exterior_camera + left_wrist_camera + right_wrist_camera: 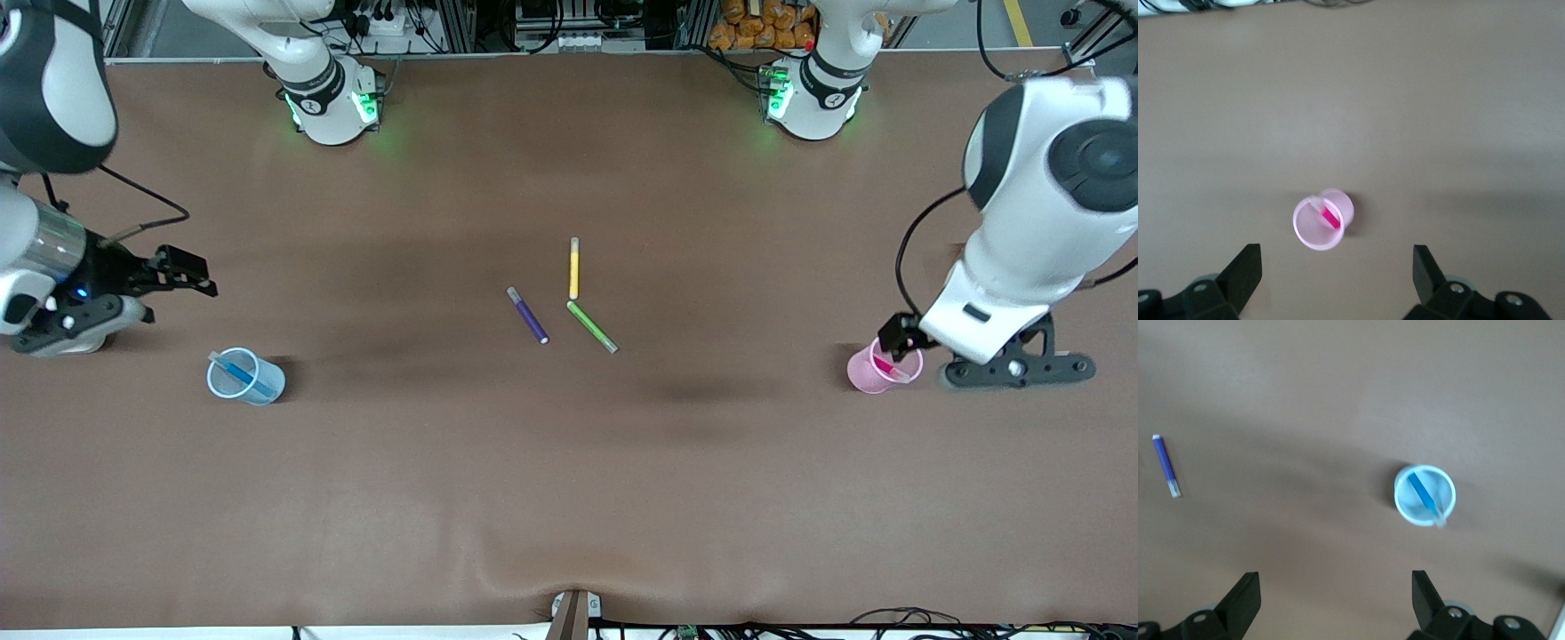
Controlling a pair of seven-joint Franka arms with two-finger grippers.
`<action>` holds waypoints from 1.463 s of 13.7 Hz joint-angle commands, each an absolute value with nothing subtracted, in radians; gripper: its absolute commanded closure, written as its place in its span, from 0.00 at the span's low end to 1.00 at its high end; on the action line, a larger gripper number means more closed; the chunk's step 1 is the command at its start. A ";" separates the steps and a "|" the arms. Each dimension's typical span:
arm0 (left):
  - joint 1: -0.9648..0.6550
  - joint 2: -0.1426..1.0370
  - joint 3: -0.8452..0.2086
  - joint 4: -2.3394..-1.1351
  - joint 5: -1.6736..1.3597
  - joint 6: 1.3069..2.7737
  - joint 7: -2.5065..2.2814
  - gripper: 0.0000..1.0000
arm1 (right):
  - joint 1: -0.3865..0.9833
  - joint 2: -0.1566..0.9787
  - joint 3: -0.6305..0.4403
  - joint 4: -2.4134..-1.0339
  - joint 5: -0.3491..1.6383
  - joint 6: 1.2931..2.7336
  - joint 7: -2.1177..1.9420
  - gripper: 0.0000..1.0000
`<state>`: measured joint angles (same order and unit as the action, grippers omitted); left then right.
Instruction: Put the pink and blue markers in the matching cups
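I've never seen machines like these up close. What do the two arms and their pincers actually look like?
Both arms are glossy white, rounded shells with black bands at the joints, and green lights glow at their bases. The right pincer is black with two flat fingers; a thin black cable loops to it. The left pincer is also black, under a white wrist with a black flange and a curving black cable.

Pens, five by my count: one blue pen [242,374], one pink pen [884,365], one purple pen [528,315], one green pen [592,327], one yellow pen [574,268]. Cups, two: one blue cup [245,377], one pink cup [871,368]. My arms, two.
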<state>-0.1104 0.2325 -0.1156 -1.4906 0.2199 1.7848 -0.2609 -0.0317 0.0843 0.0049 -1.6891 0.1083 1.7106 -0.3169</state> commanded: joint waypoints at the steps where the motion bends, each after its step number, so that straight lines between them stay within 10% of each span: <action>1: -0.086 0.155 -0.115 -1.503 0.125 1.695 -0.219 0.00 | -0.044 0.015 0.043 -1.700 0.061 1.666 -0.149 0.00; 9: -0.021 -0.013 -0.089 -1.543 0.009 1.402 -0.104 0.00 | -0.037 -0.061 -0.029 -1.632 0.031 1.508 -0.008 0.00; 20: -0.021 -0.086 -0.072 -1.606 0.034 1.503 -0.012 0.00 | -0.035 -0.051 -0.037 -1.578 0.034 1.485 -0.009 0.00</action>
<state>-0.0229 -0.0754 -0.0729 -1.5999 0.0221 1.4927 -0.0153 -0.0330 -0.0563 -0.0433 -1.6003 0.0479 1.5036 -0.0269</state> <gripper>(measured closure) 0.000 0.000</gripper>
